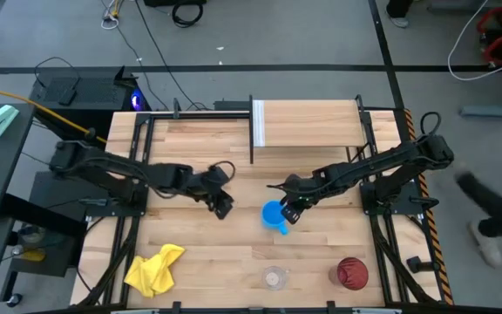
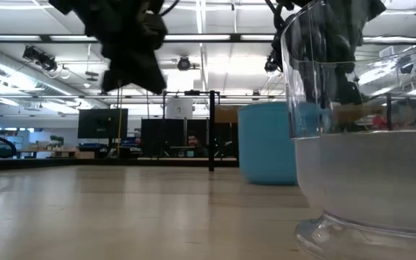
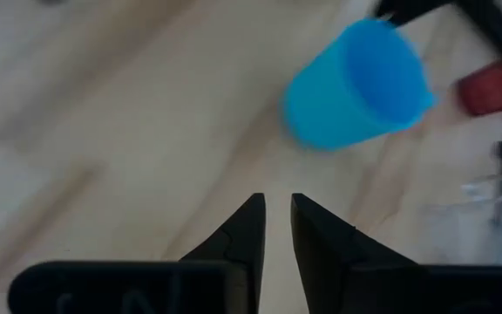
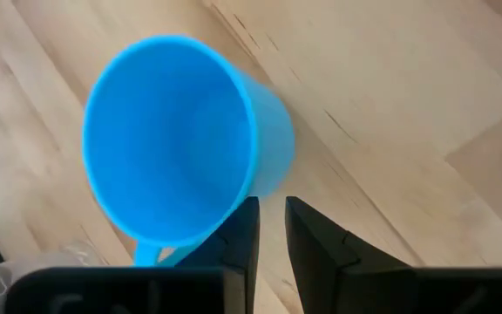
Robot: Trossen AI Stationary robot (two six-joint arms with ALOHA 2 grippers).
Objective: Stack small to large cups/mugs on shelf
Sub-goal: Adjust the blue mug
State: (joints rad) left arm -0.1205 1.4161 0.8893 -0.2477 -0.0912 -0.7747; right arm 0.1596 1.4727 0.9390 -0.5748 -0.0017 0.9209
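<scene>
Just beside the blue mug (image 1: 274, 215) hovers the right claw (image 1: 291, 212), fingers nearly pressed together.

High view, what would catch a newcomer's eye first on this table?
The bright blue plastic mug stands mid-table, with the right gripper right beside it, fingers nearly closed. A crumpled yellow cloth lies at the near left corner, and the dark red tumbler stands near right, beside a small clear plastic cup.

- No text, label, brand, number or sign can be read in any view.
- The blue mug (image 4: 177, 144) has plain walls with no print.
- The distant room screens are too small to read.
</scene>
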